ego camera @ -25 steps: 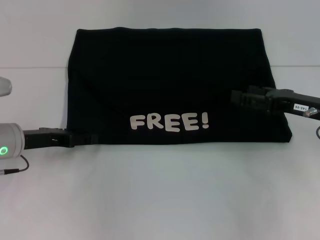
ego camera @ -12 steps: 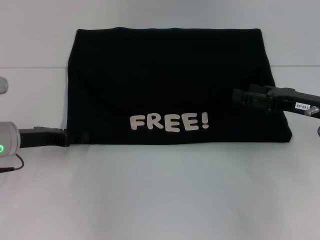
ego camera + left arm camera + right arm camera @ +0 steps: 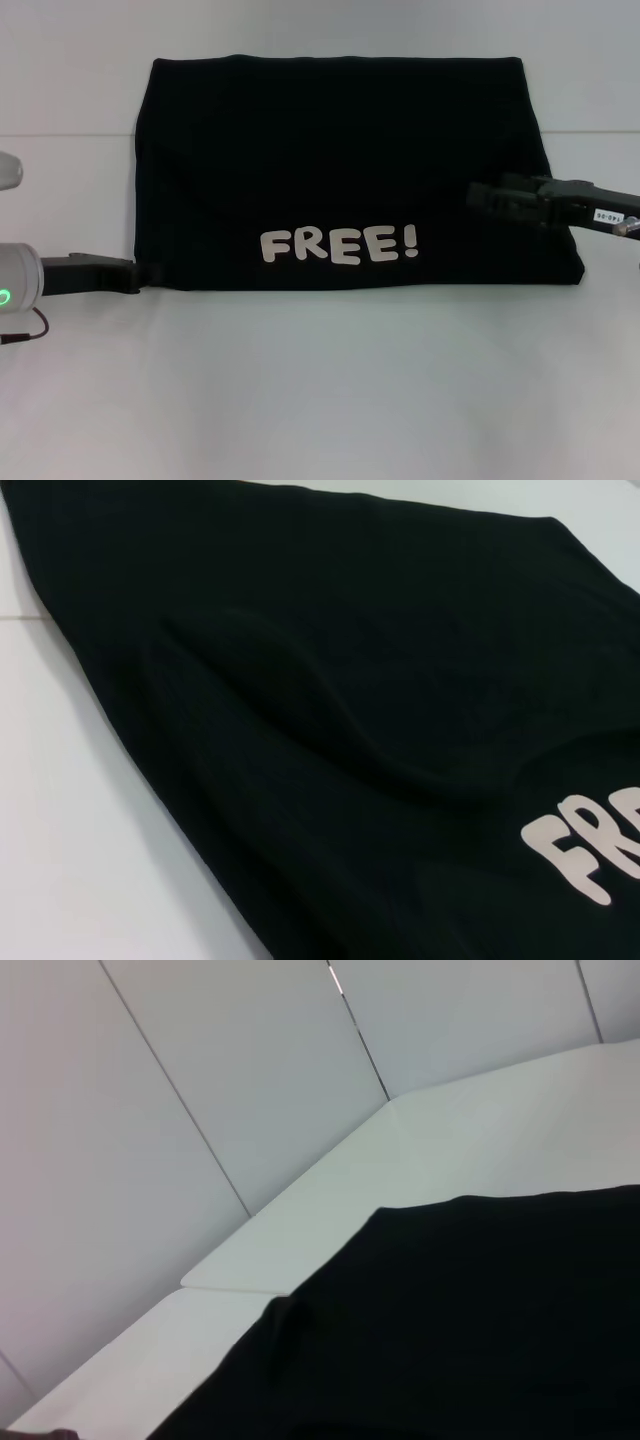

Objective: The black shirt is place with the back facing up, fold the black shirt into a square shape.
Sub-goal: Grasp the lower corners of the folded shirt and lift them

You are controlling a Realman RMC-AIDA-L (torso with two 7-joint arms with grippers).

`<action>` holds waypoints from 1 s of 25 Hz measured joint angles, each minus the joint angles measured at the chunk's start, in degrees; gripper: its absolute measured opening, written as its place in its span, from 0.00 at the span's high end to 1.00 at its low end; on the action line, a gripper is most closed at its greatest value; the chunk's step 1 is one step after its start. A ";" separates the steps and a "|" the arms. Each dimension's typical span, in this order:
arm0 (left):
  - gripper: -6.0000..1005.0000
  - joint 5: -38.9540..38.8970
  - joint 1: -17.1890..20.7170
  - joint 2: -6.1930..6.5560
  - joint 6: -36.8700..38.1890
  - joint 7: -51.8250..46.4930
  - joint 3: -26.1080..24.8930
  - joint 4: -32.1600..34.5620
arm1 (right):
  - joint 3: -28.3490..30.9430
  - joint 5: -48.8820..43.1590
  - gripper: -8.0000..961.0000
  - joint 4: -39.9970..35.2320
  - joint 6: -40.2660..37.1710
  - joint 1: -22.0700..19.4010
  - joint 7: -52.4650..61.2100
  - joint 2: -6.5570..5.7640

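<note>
White table (image 3: pixel 320 400), black shirt (image 3: pixel 340 150) lying widthwise, lettering nearest, left gripper's grip unclear, right gripper empty

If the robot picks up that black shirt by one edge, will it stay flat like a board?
Probably not. The black shirt shows soft ripples in the left wrist view, so it would likely droop. It lies in folded layers, so a lifted edge may let them slide open. It looks thin, so probably light.
</note>
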 joint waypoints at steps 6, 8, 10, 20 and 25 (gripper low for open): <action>0.93 0.00 -0.13 0.01 0.21 -0.05 0.07 0.05 | -0.08 -6.56 0.13 -0.54 3.15 -0.06 7.45 -1.74; 0.97 0.00 -0.15 0.21 1.48 -0.34 0.16 0.53 | -0.09 -9.02 0.13 -0.62 4.60 -0.06 9.78 -2.33; 0.99 0.00 -0.18 0.45 2.31 -0.38 0.33 0.82 | -0.23 -10.86 0.13 -0.62 5.81 -0.05 11.52 -2.56; 0.99 0.00 -0.86 0.69 2.71 -0.49 1.43 1.06 | -1.46 -16.09 0.13 0.55 15.23 0.35 15.38 -0.75; 0.99 0.00 -1.11 0.88 2.38 -0.53 1.46 1.06 | -1.99 -16.12 0.13 2.52 16.51 0.37 15.38 -0.80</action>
